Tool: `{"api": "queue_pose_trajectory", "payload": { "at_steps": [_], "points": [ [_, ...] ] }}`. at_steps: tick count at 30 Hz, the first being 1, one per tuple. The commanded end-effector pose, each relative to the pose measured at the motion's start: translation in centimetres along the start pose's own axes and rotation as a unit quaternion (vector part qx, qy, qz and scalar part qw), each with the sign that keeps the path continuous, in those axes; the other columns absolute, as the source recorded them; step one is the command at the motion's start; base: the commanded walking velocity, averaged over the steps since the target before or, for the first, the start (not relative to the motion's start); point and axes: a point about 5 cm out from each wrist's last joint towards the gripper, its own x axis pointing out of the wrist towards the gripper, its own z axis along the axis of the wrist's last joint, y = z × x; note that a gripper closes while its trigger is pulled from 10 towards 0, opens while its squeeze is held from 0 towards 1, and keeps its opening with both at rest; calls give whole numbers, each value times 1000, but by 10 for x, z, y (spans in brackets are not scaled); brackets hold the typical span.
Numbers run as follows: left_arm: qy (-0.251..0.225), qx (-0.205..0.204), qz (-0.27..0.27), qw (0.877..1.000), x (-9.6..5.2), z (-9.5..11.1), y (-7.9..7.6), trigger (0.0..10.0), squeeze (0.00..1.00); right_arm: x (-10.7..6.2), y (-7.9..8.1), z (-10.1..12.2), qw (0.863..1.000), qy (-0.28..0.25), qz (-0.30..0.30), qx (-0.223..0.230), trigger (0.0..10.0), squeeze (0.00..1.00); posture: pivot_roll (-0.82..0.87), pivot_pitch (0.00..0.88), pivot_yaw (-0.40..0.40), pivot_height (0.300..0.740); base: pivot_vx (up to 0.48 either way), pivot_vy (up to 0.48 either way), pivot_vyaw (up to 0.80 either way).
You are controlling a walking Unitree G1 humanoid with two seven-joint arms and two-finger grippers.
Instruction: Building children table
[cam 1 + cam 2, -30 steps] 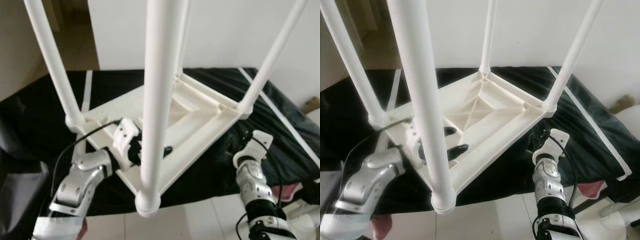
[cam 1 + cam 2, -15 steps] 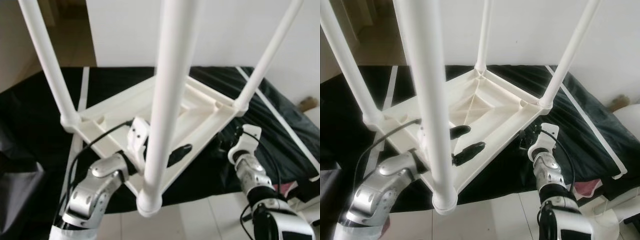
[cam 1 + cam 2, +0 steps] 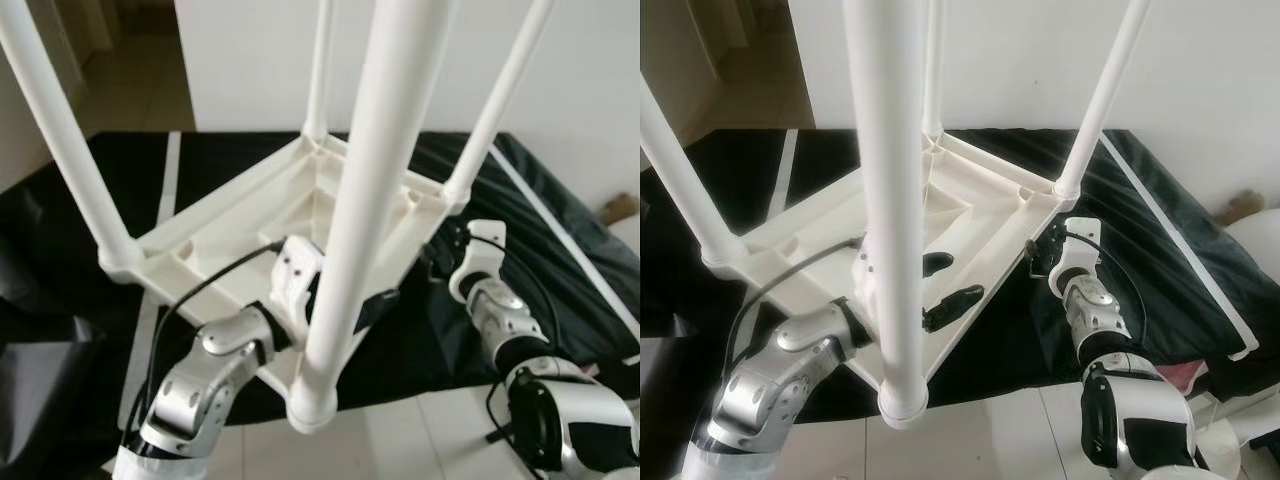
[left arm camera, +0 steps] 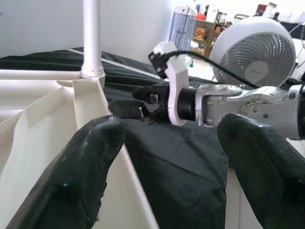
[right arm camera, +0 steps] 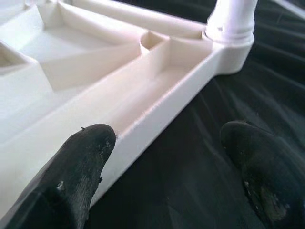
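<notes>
White plastic children's table [image 3: 820, 230] lies upside down on a black sheet [image 3: 1160, 260], its four legs [image 3: 890, 200] pointing up. Over the near edge of the tabletop sits the left gripper [image 3: 952, 284], its fingers [image 4: 81, 167] spread with one over the ribbed underside and the other out past the rim. Near the right-hand corner leg, the right gripper [image 3: 440, 255] sits beside the tabletop edge, fingers [image 5: 76, 167] spread, one at the rim and one over the sheet. A fan [image 4: 252, 52] stands behind.

Table [image 3: 820, 235] swung left, right hand [image 3: 1038, 262] nearer its edge
</notes>
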Motion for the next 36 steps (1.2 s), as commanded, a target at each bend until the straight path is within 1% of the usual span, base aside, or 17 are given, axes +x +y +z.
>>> {"api": "queue_pose_trajectory", "payload": {
  "at_steps": [1,2,3,5,6,8,10,12,14,15,16,18,25,26,28,31,36],
  "points": [
    [3,12,4,1000,1,2,1,10000,0,-2,-4,-2,1000,0,-8,-3,10000,0,163,0,-79,740,0,0,0],
    [16,26,18,999,-5,0,9,10000,0,-6,-12,-4,1000,-8,-19,-1,10000,0,162,0,-74,740,0,0,0],
    [16,26,18,999,-5,0,9,10000,0,-6,-12,-4,1000,-8,-19,-1,10000,0,162,0,-74,740,0,0,0],
    [64,63,47,995,-25,-10,33,10000,0,-17,-29,-8,999,-31,-33,5,10000,0,158,0,-67,740,0,0,0],
    [64,63,47,995,-25,-10,33,10000,0,-17,-29,-8,999,-31,-33,5,10000,0,158,0,-67,740,0,0,0],
    [102,93,54,989,-39,-17,47,10000,0,-24,-34,-9,998,-49,-29,7,10000,0,153,0,-59,740,0,0,0],
    [114,103,54,987,-44,-18,50,10000,0,-26,-35,-9,998,-55,-26,8,10000,0,153,0,-59,740,0,0,0],
    [145,121,50,981,-57,-20,63,10000,0,-37,-35,-8,997,-76,1,8,10000,0,142,0,-50,740,0,0,0],
    [164,129,49,977,-66,-21,71,10000,0,-46,-35,-9,996,-85,23,2,10000,0,135,0,-46,740,0,0,0],
    [164,129,49,977,-66,-21,71,10000,0,-46,-35,-9,996,-85,23,2,10000,0,135,0,-46,740,0,0,0],
    [176,137,46,974,-72,-22,77,10000,0,-53,-34,-10,996,-86,39,-6,10000,0,131,0,-44,740,0,0,0],
    [186,144,43,971,-77,-22,82,10000,0,-59,-33,-12,995,-85,53,-11,10000,0,129,0,-44,740,0,0,0],
    [213,155,28,964,-89,-24,90,10000,0,-71,-35,-15,995,-79,62,-21,10000,0,120,0,-39,740,0,0,0],
    [220,143,8,965,-98,-22,90,10000,0,-76,-37,-13,995,-77,60,-18,10000,0,116,0,-37,740,0,0,0],
    [220,143,8,965,-98,-22,90,10000,0,-76,-37,-13,995,-77,60,-18,10000,0,116,0,-37,740,0,0,0],
    [235,111,-38,965,-116,-21,84,10000,0,-80,-37,-11,995,-72,63,-19,10000,0,125,0,-49,740,0,0,0],
    [245,103,-54,962,-122,-23,82,10000,0,-81,-38,-11,995,-67,65,-18,10000,0,130,0,-57,740,0,0,0]
  ]
}}
